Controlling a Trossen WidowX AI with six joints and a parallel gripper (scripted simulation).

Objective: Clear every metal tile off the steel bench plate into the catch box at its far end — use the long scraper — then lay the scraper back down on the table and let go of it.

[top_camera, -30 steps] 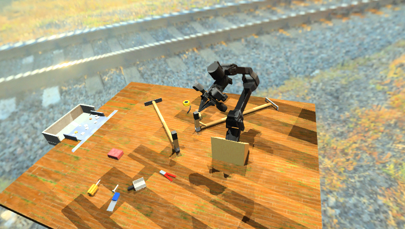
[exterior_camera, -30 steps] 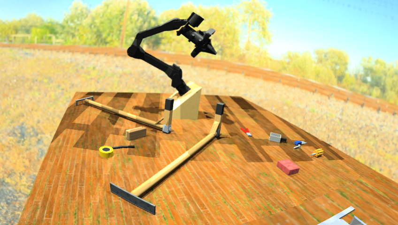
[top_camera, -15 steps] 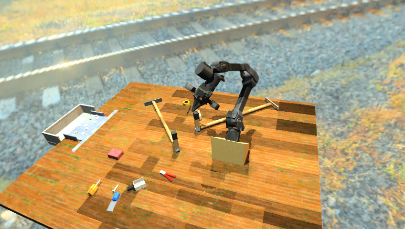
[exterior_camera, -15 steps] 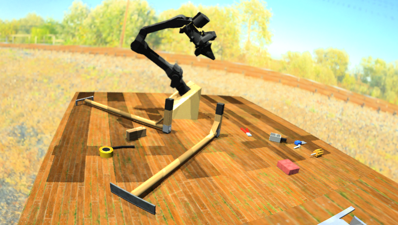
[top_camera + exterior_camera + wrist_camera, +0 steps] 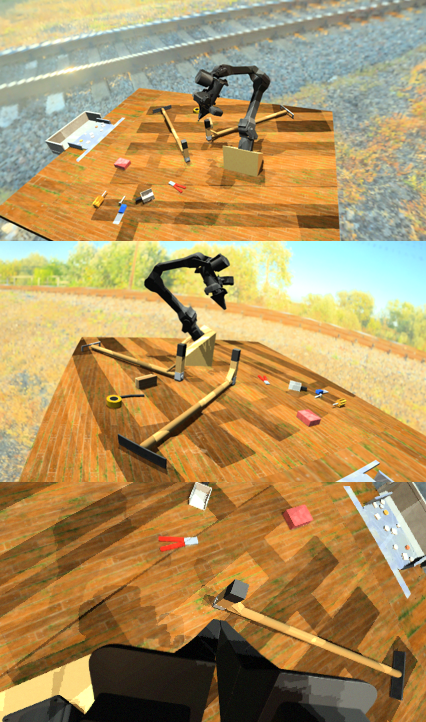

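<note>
Planks of the table [image 5: 167, 174] [image 5: 89, 408] [image 5: 135, 542] bear the scraper [image 5: 171, 127] [image 5: 191, 413] [image 5: 316, 640], seemingly next to be grasped; the gripper [image 5: 198, 120] [image 5: 225, 309] [image 5: 217, 625], closed on nothing above, must open and descend to its upright grip, tiles [image 5: 92, 136] [image 5: 387, 528] still on the plate [image 5: 103, 135] [image 5: 382, 534].

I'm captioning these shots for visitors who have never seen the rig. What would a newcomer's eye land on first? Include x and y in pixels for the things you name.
Probably the black arm [image 5: 259, 86] [image 5: 170, 294], arching high above the wooden table [image 5: 284, 206] [image 5: 74, 419]. Next, the long T-headed tool with a black blade [image 5: 172, 128] [image 5: 191, 412] [image 5: 315, 640], lying on the planks with its black-tipped grip upright, and the red block [image 5: 122, 163] [image 5: 308, 417] [image 5: 298, 517] nearer the steel plate.
</note>
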